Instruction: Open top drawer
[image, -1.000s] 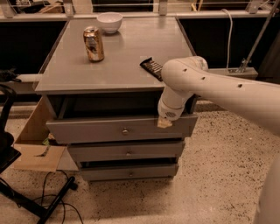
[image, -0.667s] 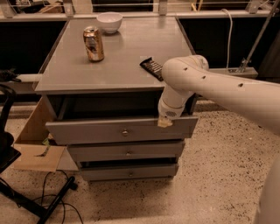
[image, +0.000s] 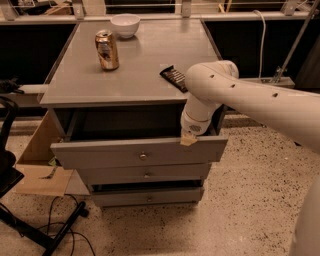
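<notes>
The top drawer (image: 100, 155) is the widest grey drawer of the cabinet, with a small round metal knob (image: 143, 156) at its centre. It stands pulled out a good way, and a dark gap shows between its front and the cabinet top. My gripper (image: 189, 140) is at the top edge of the drawer front, near its right end, with the white arm coming in from the right. The wrist hides most of the gripper; only a tan tip shows against the drawer's edge.
Two narrower drawers, the middle one (image: 110, 175) and the bottom one (image: 120, 199), sit below, slightly out. On the grey top (image: 140, 75) are a can (image: 107, 49), a white bowl (image: 125, 25) and a dark packet (image: 173, 77). A cardboard box (image: 37, 160), cables (image: 60, 225) and a black stand lie at left.
</notes>
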